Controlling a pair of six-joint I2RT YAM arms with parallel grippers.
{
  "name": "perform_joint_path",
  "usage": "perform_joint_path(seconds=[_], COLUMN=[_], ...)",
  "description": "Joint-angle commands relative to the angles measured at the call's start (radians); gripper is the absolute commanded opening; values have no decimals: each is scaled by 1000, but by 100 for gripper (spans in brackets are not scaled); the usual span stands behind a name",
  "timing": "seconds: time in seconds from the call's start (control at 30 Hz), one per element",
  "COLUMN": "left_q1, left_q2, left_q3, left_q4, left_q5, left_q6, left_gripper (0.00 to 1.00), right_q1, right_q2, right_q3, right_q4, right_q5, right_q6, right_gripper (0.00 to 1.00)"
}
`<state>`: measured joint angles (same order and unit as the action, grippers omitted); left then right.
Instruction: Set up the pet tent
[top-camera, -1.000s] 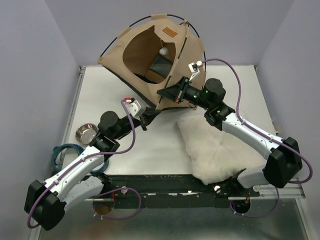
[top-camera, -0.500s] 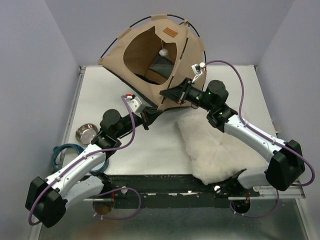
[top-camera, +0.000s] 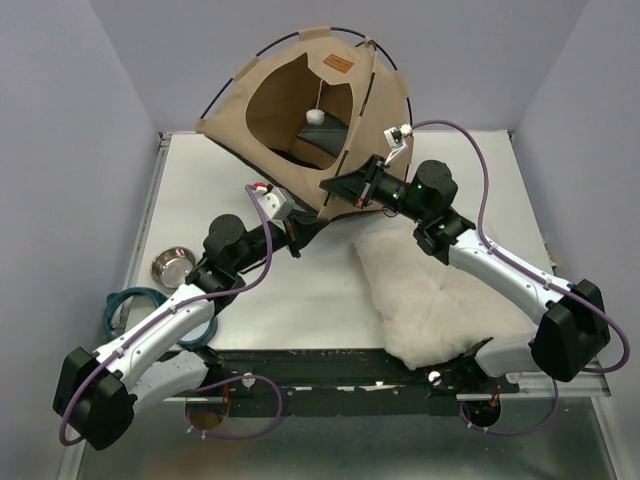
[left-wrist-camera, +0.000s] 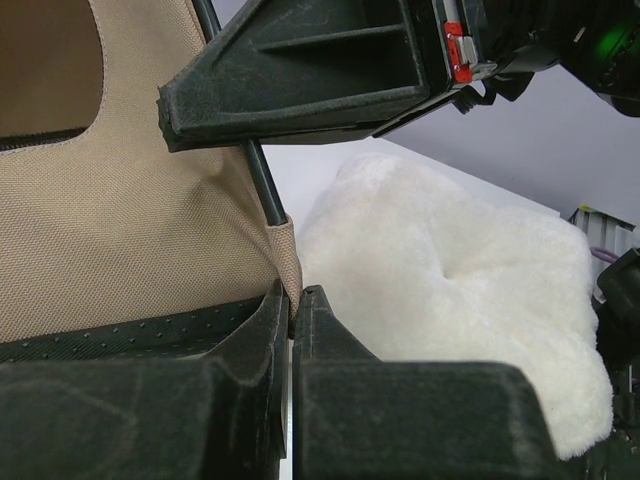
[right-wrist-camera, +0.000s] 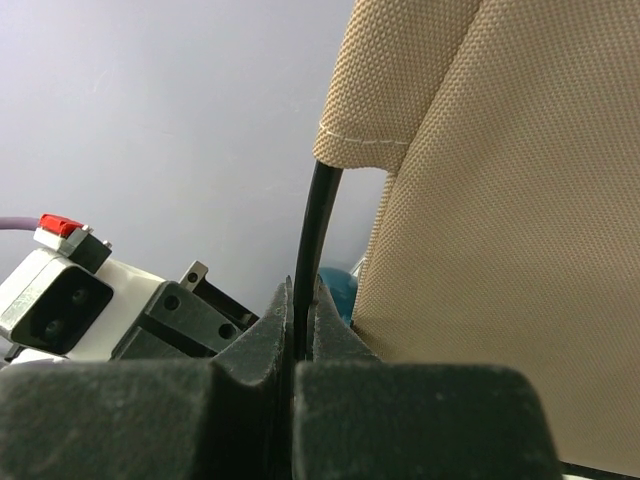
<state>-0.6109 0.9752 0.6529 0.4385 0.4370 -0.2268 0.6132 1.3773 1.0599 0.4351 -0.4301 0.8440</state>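
Holding tent (top-camera: 228, 112) up | L gripper (left-wrist-camera: 290, 300) closed tight on its corner hem, R gripper (right-wrist-camera: 297, 345) likewise on pole (right-wrist-camera: 318, 220) | pom-pom (top-camera: 315, 115) just swung, L arm nudged fwd | I'd say pole nearly seated.

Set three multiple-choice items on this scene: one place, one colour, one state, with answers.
1. The white cushion lies: A) inside the pet tent; B) on the table's right side; C) under the tent.
2. The tent's poles are: A) white; B) red; C) black.
3. The right pincer is: A) shut on a pole; B) open; C) out of view.
Answers: B, it lies outside the tent, on the right; C, thin black arcs edge the fabric; A, its jaws clamp the black pole.
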Motion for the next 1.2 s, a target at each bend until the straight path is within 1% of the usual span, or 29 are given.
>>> perform_joint_path(seconds=[0.0, 0.17, 0.4, 0.7, 0.87, 1.17], left_q1=[-21, -23, -23, -21, -23, -23], left_q2=[19, 33, 33, 48, 54, 83], left_q3=[39, 40, 40, 54, 65, 86], left_q4=[-17, 8, -1, 45, 45, 52], left_q5=[36, 28, 16, 72, 78, 22], left_q6=[-49, -65, -65, -88, -86, -101], left_gripper=[0, 0, 0, 0, 0, 0], right_q1=[-26, -26, -26, -26, -26, -7], right_q2=[-14, -27, -49, -6, 0, -34], right_q3=[-11, -43, -61, -51, -51, -98], right_q4=[76, 60, 45, 91, 90, 82], right_q5=[73, 64, 82, 83, 68, 39], right_q6=[-45, -45, -72, -85, -88, -74], right_gripper=[1, 1, 1, 1, 1, 1])
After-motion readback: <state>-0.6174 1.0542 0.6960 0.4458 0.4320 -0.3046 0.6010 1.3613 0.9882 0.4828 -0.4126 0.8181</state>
